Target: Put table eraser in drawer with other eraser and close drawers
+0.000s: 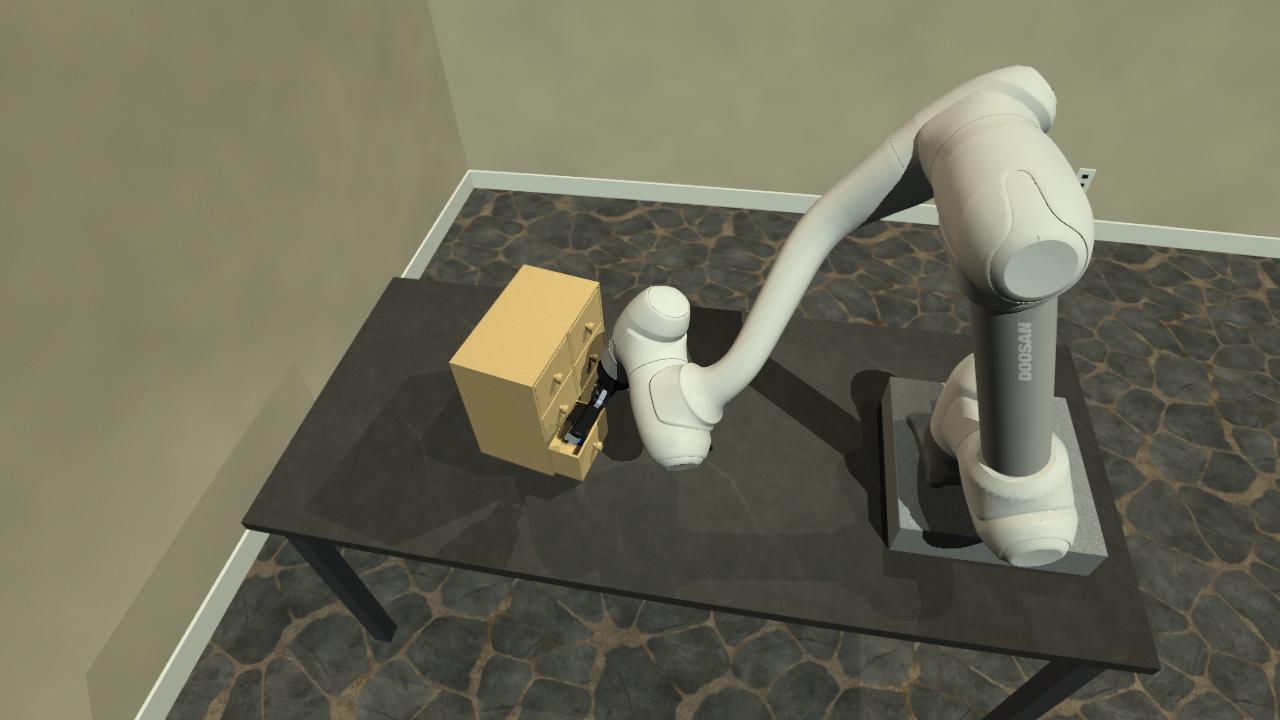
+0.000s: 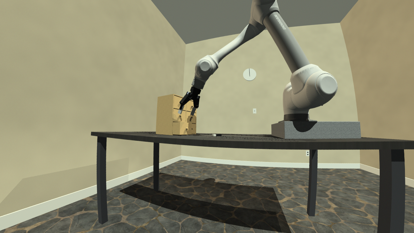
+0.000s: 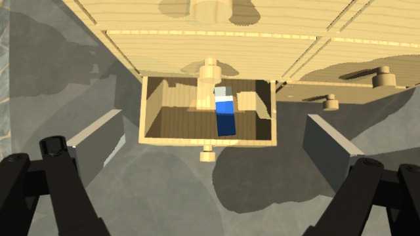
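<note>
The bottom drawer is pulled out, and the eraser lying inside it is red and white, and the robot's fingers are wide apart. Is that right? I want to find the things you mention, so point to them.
Not quite: the eraser (image 3: 225, 113) is blue and white, as the wrist view shows. The bottom drawer (image 1: 570, 464) (image 2: 179, 128) (image 3: 174, 141) is pulled out, and the fingers are wide apart.

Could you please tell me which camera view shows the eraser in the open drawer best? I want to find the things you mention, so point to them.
The wrist view: it looks down into the open drawer (image 1: 588, 463) (image 2: 179, 128) (image 3: 177, 142), showing the blue and white eraser (image 3: 225, 121) whole. The top view offers only a scrap of blue beside the gripper (image 1: 572, 437) (image 2: 186, 111) (image 3: 213, 141); in the exterior view, the drawer's walls hide it.
</note>
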Robot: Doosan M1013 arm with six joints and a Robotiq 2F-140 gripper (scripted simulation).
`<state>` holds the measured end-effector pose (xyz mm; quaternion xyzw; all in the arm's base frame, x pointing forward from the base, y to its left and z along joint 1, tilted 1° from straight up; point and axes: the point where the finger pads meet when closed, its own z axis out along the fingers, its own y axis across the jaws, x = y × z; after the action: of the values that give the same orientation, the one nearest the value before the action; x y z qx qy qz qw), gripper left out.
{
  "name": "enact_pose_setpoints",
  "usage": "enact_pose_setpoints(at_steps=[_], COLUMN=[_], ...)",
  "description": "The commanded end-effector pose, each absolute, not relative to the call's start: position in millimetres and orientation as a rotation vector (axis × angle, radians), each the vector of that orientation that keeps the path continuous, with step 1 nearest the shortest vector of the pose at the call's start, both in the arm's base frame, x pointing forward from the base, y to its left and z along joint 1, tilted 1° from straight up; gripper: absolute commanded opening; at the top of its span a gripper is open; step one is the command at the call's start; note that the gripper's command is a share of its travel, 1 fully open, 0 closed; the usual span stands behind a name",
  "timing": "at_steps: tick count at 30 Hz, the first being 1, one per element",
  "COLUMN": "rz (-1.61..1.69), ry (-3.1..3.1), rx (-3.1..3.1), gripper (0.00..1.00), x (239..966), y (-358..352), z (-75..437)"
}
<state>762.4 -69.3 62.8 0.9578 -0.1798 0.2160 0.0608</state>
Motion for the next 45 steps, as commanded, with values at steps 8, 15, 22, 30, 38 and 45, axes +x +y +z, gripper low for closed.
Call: enact_pose_setpoints(at_steps=[8, 15, 22, 30, 38, 45], rz=[0.636, 0.464, 0.253, 0.002, -0.025, -0.025], ry=[-0.539, -0.556, -0.573, -0.591, -0.592, -0.592], rx=[2.906, 2.967, 3.026, 3.077, 3.081, 3.081], gripper=[1.00, 1.00, 1.00, 1.00, 1.00, 1.00], x=[759, 735, 706, 673, 670, 670], y=[-66, -56, -45, -31, -30, -30], z=[62, 89, 120, 157, 161, 161])
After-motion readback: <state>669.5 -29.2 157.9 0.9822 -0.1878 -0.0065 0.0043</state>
